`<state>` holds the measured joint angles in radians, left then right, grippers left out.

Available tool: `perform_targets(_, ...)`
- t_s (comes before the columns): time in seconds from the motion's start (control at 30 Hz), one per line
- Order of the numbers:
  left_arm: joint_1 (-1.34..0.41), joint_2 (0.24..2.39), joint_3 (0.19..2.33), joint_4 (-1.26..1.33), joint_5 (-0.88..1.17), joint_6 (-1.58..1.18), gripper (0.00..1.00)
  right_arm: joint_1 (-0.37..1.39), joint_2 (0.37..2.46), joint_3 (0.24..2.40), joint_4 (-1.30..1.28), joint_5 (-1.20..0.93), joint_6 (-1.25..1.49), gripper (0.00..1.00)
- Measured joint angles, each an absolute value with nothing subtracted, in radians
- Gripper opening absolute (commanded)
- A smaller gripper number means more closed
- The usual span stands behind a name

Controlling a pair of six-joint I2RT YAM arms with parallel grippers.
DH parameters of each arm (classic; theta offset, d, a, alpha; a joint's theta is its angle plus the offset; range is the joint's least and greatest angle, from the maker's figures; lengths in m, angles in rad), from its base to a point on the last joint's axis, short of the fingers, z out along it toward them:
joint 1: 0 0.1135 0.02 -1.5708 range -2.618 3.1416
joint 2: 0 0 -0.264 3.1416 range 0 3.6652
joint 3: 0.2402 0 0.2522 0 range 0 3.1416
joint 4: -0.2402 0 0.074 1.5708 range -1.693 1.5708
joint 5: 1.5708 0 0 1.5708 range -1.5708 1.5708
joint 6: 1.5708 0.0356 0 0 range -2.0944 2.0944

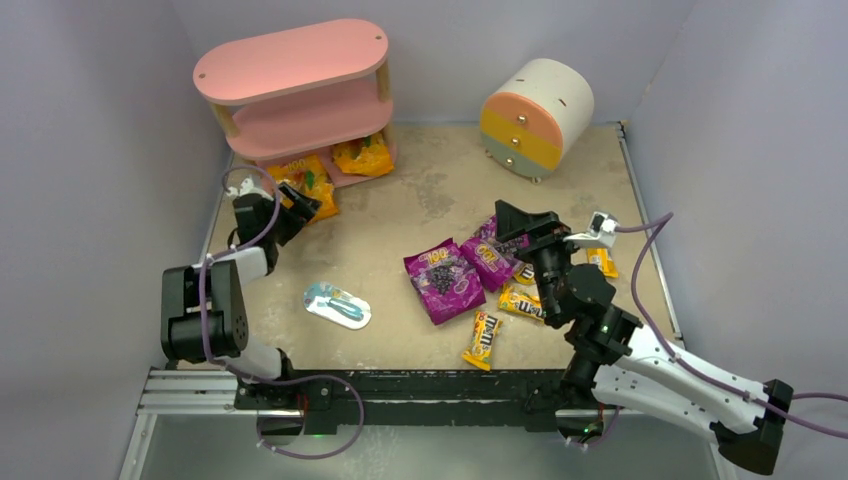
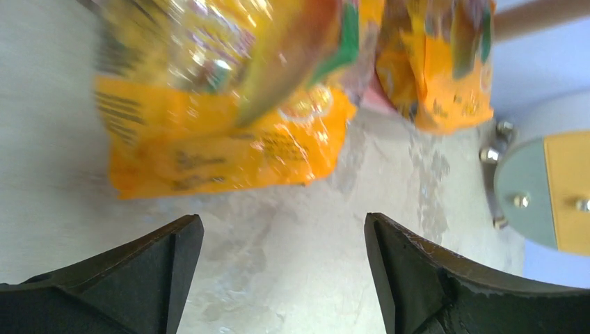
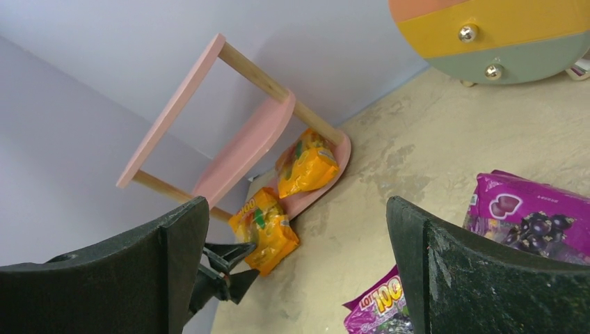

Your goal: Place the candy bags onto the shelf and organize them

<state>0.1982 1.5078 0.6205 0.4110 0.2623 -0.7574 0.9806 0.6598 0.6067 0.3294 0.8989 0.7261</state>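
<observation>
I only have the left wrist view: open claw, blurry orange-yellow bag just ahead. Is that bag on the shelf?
Observer: Not clearly. That glossy orange-yellow candy bag lies at the front edge of the pink three-tier shelf, mostly on the table.
Operator: The second orange bag?
Observer: The second orange-yellow bag rests on the shelf's lowest tier.
Operator: What remains?
Observer: Two glossy purple grape bags and small yellow M&M's packs lie on the table beside the open, empty right claw.
</observation>
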Motion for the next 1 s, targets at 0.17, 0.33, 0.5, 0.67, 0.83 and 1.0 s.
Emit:
perform_targets(0.17, 0.141, 1.597, 0.624, 0.434, 0.252, -0.767, 0.89, 0.981, 0.661, 0.605, 0.3, 0.899, 0.731, 0.99)
perform_targets(0.33, 0.147, 1.681, 0.641, 0.515, 0.242, -0.792, 0.88, 0.981, 0.657, 0.604, 0.29, 0.908, 0.735, 0.99)
perform_targets(0.5, 0.147, 1.757, 0.672, 0.614, 0.266, -0.828, 0.86, 0.981, 0.654, 0.601, 0.29, 0.931, 0.732, 0.99)
perform_targets(0.67, 0.147, 1.784, 0.701, 0.627, 0.268, -0.854, 0.87, 0.981, 0.676, 0.601, 0.297, 0.942, 0.699, 0.99)
perform_targets(0.83, 0.147, 1.785, 0.751, 0.593, 0.259, -0.856, 0.86, 0.981, 0.699, 0.602, 0.3, 0.953, 0.664, 0.99)
perform_targets(1.0, 0.147, 1.785, 0.797, 0.603, 0.259, -0.876, 0.86, 0.981, 0.703, 0.604, 0.312, 0.977, 0.628, 0.99)
